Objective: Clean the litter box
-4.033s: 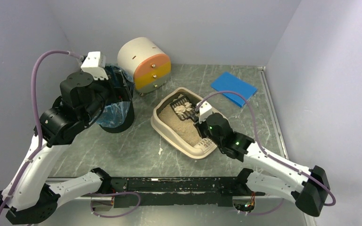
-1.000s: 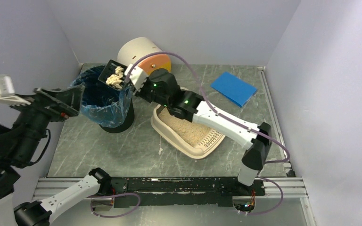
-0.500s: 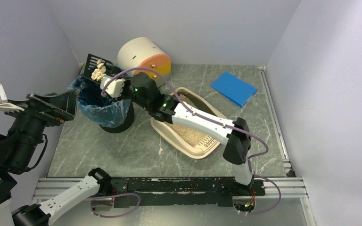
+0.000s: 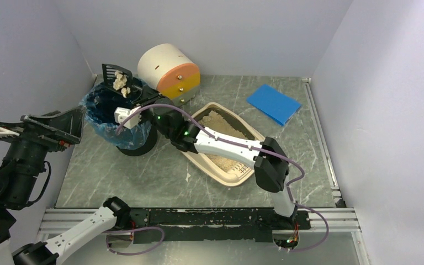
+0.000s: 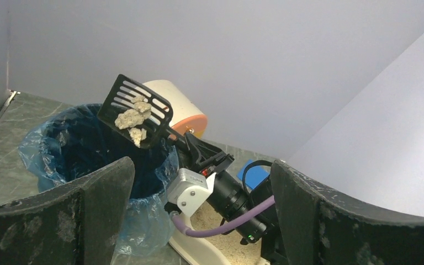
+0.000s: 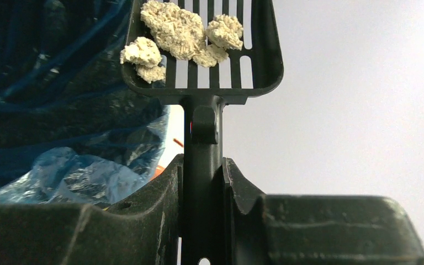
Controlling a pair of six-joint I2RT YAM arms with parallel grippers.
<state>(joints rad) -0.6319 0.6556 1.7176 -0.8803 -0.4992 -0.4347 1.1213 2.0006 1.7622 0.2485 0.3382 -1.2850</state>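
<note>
Right gripper (image 6: 201, 165): clamped on slotted scoop (image 6: 199, 77), clumps (image 6: 176, 30) aboard, above blue-lined bin (image 4: 110, 110). Left gripper (image 5: 199, 176): spread wide, empty.

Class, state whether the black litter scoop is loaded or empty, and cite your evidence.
Loaded: several pale clumps rest on the slotted blade of the litter scoop.
</note>
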